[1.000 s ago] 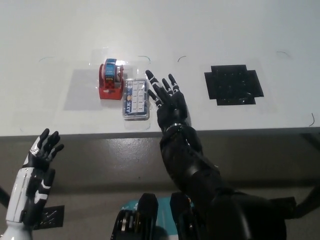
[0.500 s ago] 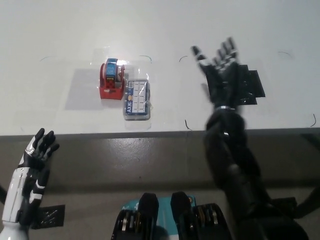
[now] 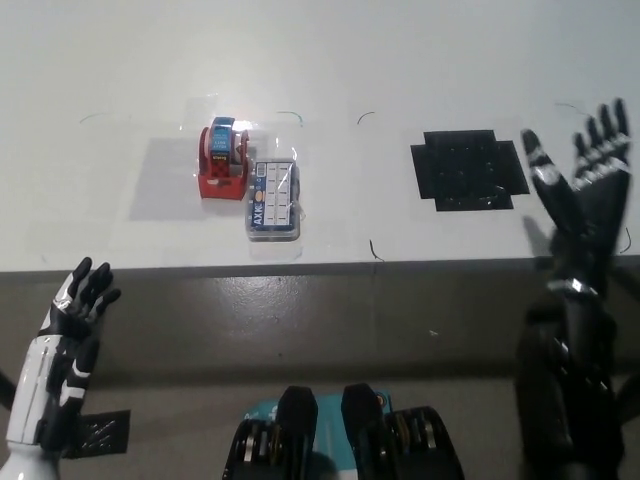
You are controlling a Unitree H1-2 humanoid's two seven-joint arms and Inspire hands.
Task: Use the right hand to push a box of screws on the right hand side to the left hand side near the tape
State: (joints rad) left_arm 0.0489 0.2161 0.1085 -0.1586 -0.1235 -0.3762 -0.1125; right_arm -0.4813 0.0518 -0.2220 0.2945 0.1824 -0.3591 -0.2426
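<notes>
Right hand (image 3: 585,190) has swung away right past the black mat (image 3: 468,170), fingers wide and empty, leaving the screw box (image 3: 273,200) touching the tape dispenser (image 3: 222,160), left hand (image 3: 78,303) resting open low.

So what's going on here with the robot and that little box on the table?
Nothing is being handled right now. The box of screws sits right beside the red tape dispenser on the white table. The black right hand is open at the far right, clear of the box. The white left hand rests open below the table edge.
</notes>
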